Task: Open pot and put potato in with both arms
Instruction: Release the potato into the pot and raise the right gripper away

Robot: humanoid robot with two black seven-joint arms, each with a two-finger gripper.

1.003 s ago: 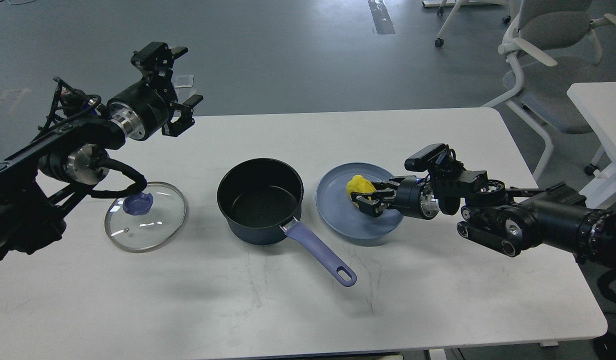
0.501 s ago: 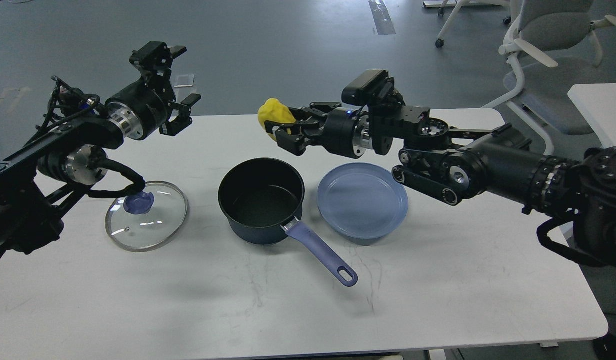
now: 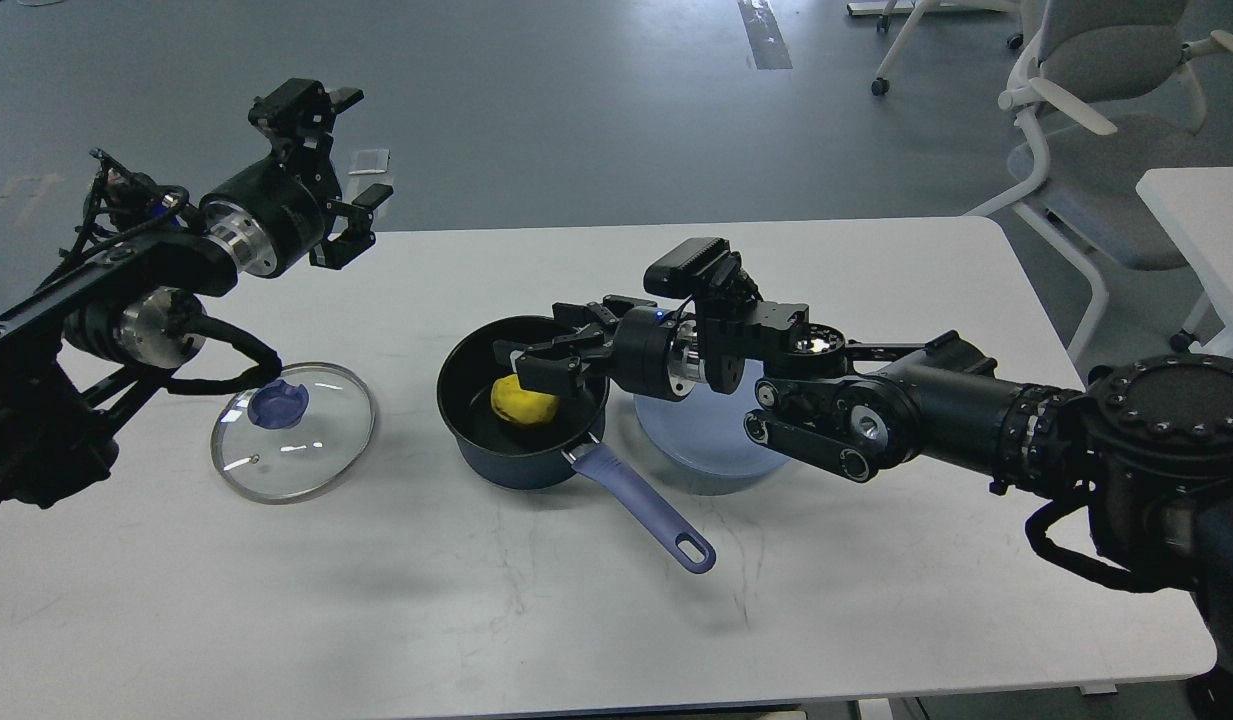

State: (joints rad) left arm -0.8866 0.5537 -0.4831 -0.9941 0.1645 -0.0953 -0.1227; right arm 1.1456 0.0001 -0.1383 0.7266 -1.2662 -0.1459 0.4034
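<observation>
The dark pot (image 3: 468,437) with a purple handle (image 3: 644,508) stands open at the table's middle. The yellow potato (image 3: 524,402) lies inside it on the bottom. My right gripper (image 3: 542,346) hangs just above the pot's right side, fingers spread, with the potato below them and not held. The glass lid (image 3: 306,455) with a blue knob (image 3: 278,403) lies flat on the table left of the pot. My left gripper (image 3: 360,146) is open and empty, raised above the table's far left edge, well away from the lid.
A blue plate (image 3: 711,462) sits right of the pot, empty and partly hidden by my right arm. The white table's front (image 3: 576,640) lies below. Office chairs (image 3: 1096,70) and a second table (image 3: 1201,215) stand at the far right.
My right gripper carried the potato from the plate up and left over the pot, then came down and opened; the potato now lies in the pot. The left arm rose slightly.
</observation>
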